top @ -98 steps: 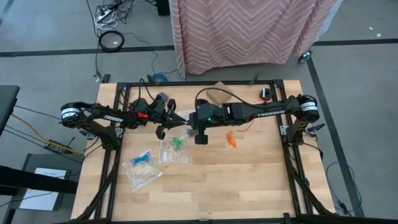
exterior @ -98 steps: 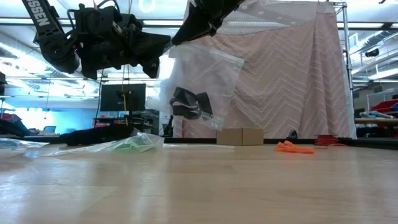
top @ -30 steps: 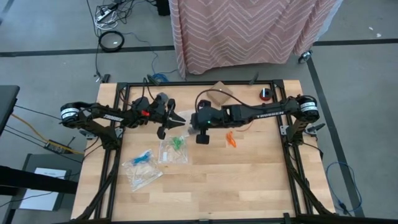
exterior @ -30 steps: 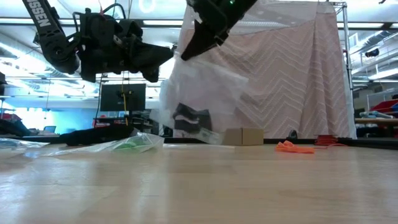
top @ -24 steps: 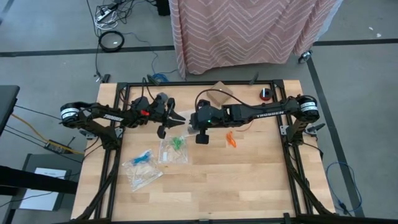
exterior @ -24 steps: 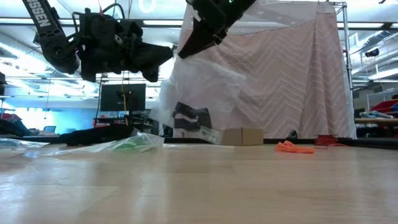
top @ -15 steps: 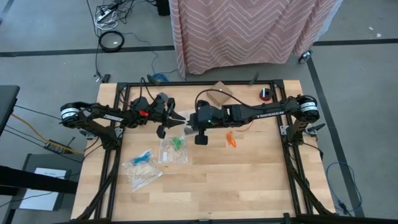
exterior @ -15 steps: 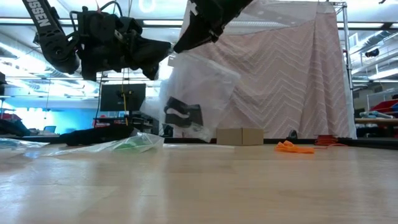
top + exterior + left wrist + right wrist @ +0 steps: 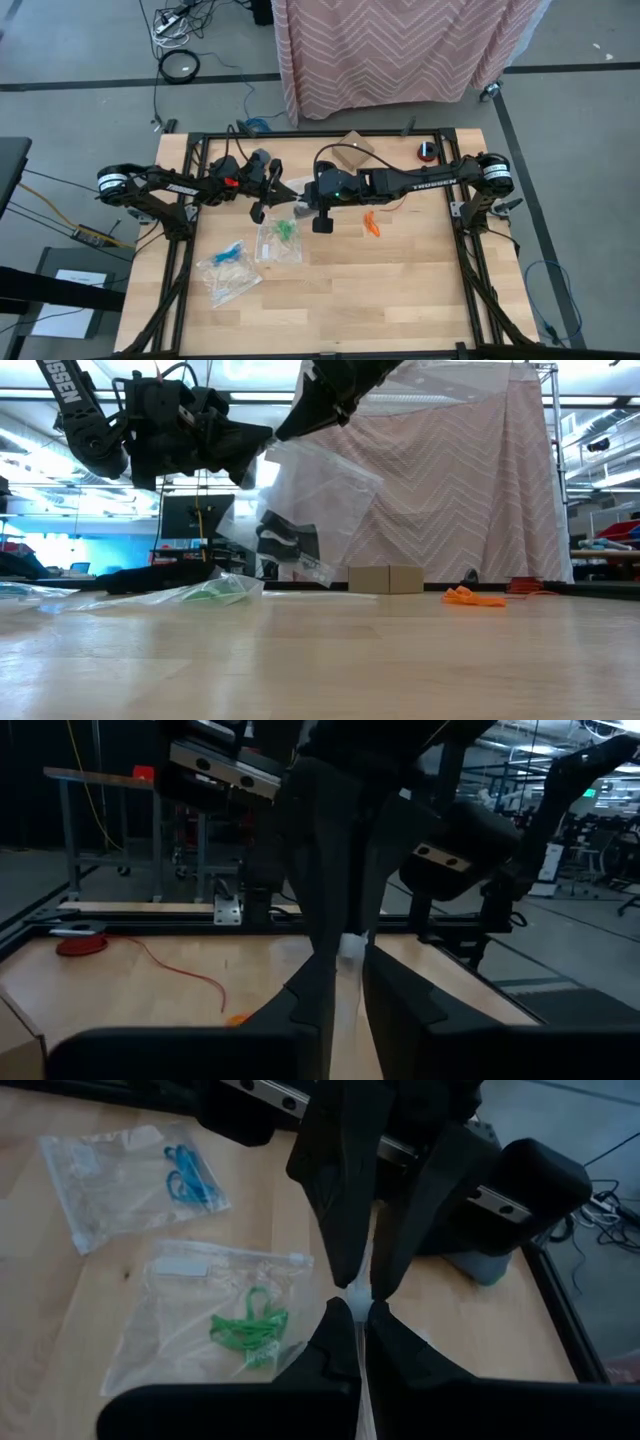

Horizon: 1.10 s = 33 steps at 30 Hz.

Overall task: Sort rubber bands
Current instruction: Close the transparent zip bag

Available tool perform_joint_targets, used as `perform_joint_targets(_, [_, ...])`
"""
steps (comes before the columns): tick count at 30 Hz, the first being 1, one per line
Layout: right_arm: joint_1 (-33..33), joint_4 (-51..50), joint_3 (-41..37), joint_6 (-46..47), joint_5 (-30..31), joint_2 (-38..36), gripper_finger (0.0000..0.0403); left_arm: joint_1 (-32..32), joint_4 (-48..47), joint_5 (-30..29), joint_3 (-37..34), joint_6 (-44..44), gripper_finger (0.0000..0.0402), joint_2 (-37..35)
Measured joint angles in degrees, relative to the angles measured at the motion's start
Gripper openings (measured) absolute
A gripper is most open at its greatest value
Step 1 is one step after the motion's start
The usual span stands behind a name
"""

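From my remote seat, farthest left on the tabletop [image 9: 400,290] I see a clear bag with blue rubber bands [image 9: 231,252] lying flat, and just right of it another clear bag holding green rubber bands [image 9: 284,229].

Above those, the left gripper [image 9: 283,191] hangs in the air, its fingers nearly together on the top edge of a third clear bag [image 9: 318,500]. Both wrist views show a sliver of pale plastic caught between its fingertips.

The right gripper [image 9: 303,197] meets it tip to tip, fingers pressed together on that same bag edge. In the low view the bag dangles between the two, well clear of the wood, with black rubber bands [image 9: 287,541] bunched in its lower part.

Farther right, loose orange rubber bands [image 9: 371,223] lie on the bare wood, apart from every bag. A small cardboard box [image 9: 352,148] and a red roll [image 9: 427,151] sit by the far edge.
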Motion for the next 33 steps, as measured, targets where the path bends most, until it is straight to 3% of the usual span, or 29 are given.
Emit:
perform_joint_targets(10, [0.00,-0.21,0.02,0.02,-0.01,0.00,0.0000,0.00,2.96,0.72,0.00,-1.49,0.0006,0.00])
perform_joint_targets(19, [0.00,0.10,0.02,-0.94,-0.11,0.04,0.0000,0.00,2.53,2.21,0.00,-2.99,0.0007,0.00])
perform_joint_targets(33, [0.00,0.77,0.02,-1.40,0.04,0.04,0.0000,0.01,2.57,2.50,0.00,-2.65,0.0054,0.02])
